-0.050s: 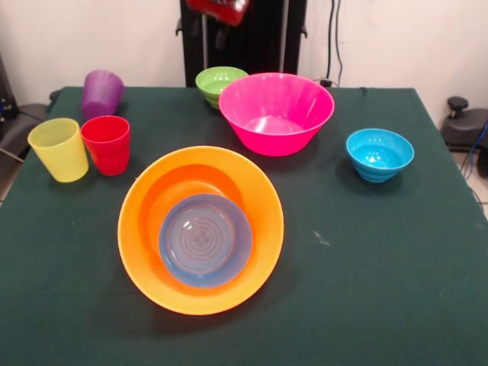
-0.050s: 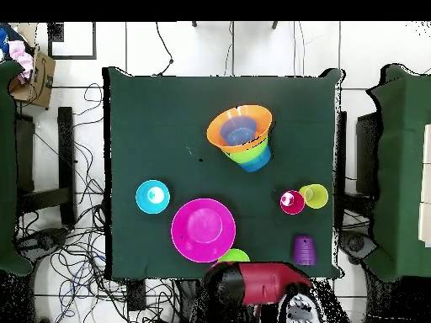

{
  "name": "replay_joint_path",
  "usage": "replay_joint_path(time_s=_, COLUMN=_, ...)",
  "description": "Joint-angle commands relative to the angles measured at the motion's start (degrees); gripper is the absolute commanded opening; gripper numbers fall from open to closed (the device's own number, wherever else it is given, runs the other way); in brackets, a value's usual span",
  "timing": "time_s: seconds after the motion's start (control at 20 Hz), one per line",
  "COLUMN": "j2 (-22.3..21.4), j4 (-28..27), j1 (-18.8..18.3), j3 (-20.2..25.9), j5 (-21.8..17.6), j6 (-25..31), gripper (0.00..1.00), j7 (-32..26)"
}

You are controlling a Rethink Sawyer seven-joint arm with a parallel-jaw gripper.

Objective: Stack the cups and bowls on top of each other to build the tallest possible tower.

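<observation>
Three cups (image 1: pixel 80 137) grouped, orange bowl (image 1: pixel 200 229) perhaps atop others

— Where does the front view look from?
— From raised up, slanting down across the green table (image 1: pixel 396 305), facing the robot arm (image 1: pixel 221 9) at its far edge.
— And the overhead view?
— High above, straight down, taking in the whole table (image 2: pixel 151 109) plus floor around it.
— What do they share?
— The table top; the orange bowl (image 1: pixel 200 229) (image 2: pixel 239 128) shows in both.
</observation>
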Motion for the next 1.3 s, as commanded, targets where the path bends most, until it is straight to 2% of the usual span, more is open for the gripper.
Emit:
replay_joint_path(time_s=0.05, j2=16.91, j4=-11.65, j1=5.30, j3=0.26, j5=0.27, j6=-19.62, gripper=1.00, j7=9.74)
replay_joint_path(time_s=0.2, j2=15.51, j4=-10.95, j1=5.70, j3=-0.27, j5=1.79, j6=-20.90, gripper=1.00, j7=8.67)
replay_joint_path(time_s=0.3, j2=13.61, j4=-9.94, j1=4.69, j3=0.65, j5=2.39, j6=-21.11, gripper=1.00, j7=7.77)
replay_joint_path(time_s=0.55, j2=8.07, j4=-6.64, j1=2.42, j3=3.83, j5=3.00, j6=-17.70, gripper=1.00, j7=6.25)
replay_joint_path(time_s=0.9, j2=8.04, j4=-4.25, j1=3.74, j3=3.15, j5=4.28, j6=-19.68, gripper=1.00, j7=8.48)
replay_joint_path(time_s=1.0, j2=5.21, j4=-1.71, j1=3.08, j3=3.87, j5=4.15, j6=-16.98, gripper=1.00, j7=7.71)
replay_joint_path(time_s=1.3, j2=-8.61, j4=7.97, j1=0.68, j3=5.67, j5=6.01, j6=-5.42, gripper=1.00, j7=4.69)
